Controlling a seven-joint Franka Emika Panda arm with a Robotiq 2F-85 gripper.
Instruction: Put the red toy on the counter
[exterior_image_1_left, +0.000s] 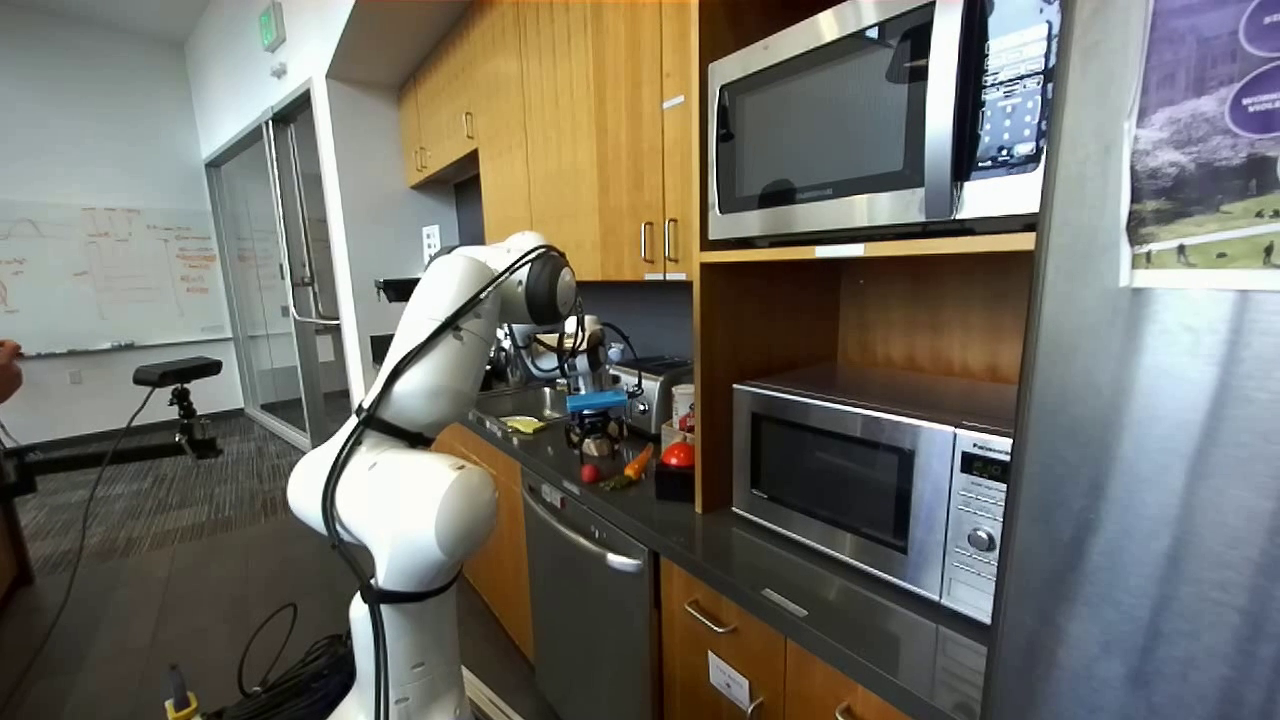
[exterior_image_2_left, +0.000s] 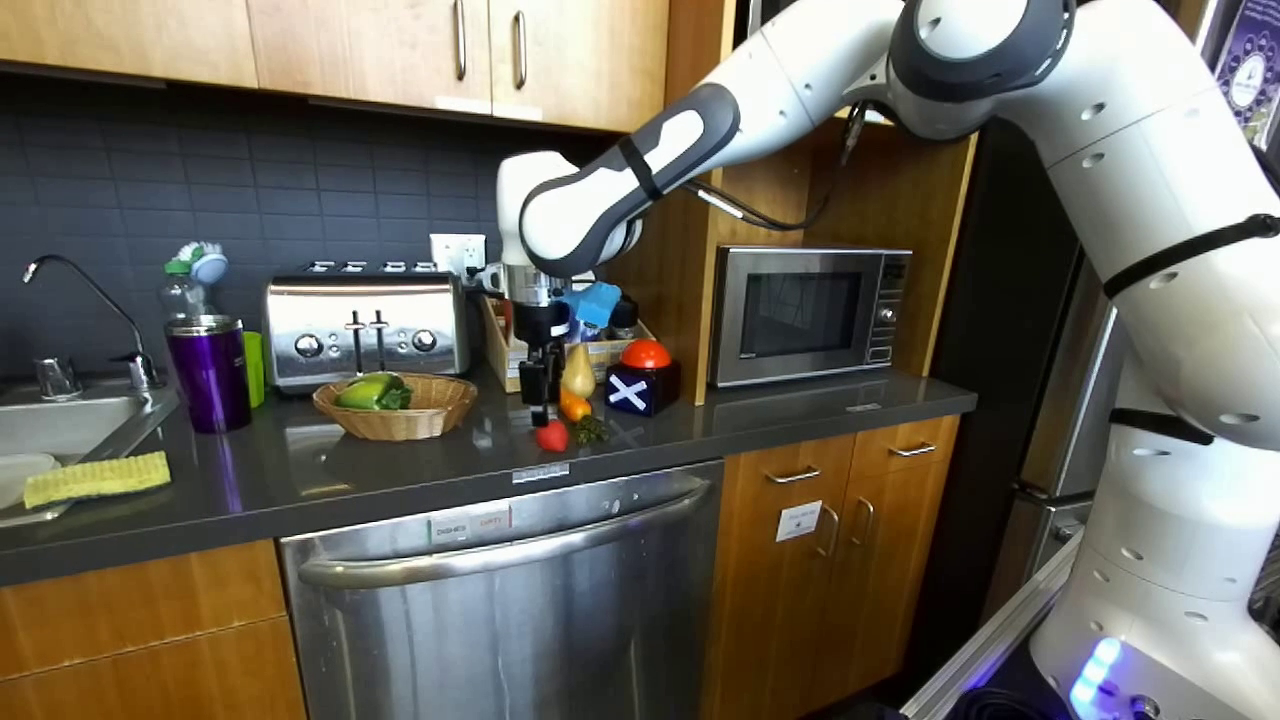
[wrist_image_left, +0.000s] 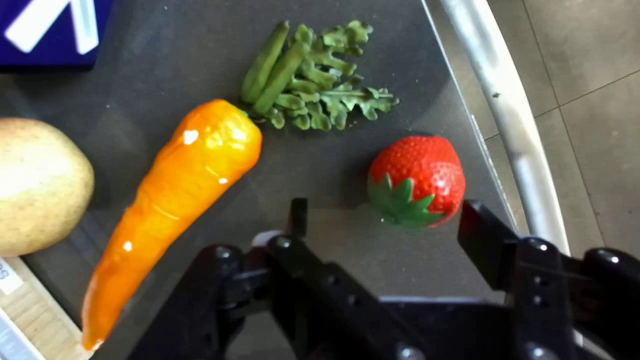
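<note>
Wrist view shows pincer (wrist_image_left: 387, 227) parted above counter (wrist_image_left: 165, 65) bearing red strawberry (wrist_image_left: 420, 172), tiled floor (wrist_image_left: 590, 135) beyond.

In the wrist view, the left edge cuts a yellow fruit (wrist_image_left: 40, 185) — probably a pear — and a blue box (wrist_image_left: 52, 59); the gripper (wrist_image_left: 384, 220) runs off the bottom; in an exterior view, whiteboard writing (exterior_image_1_left: 195, 260) is illegible.

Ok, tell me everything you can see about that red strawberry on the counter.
The strawberry is bright red, finely dimpled and shiny, with a jagged green leafy cap; it looks like plastic. It rests on the dark counter near the front edge, its cap turned toward the gripper in the wrist view. The gripper is open, not closed on it; whether it brushes the strawberry, I cannot tell.
</note>
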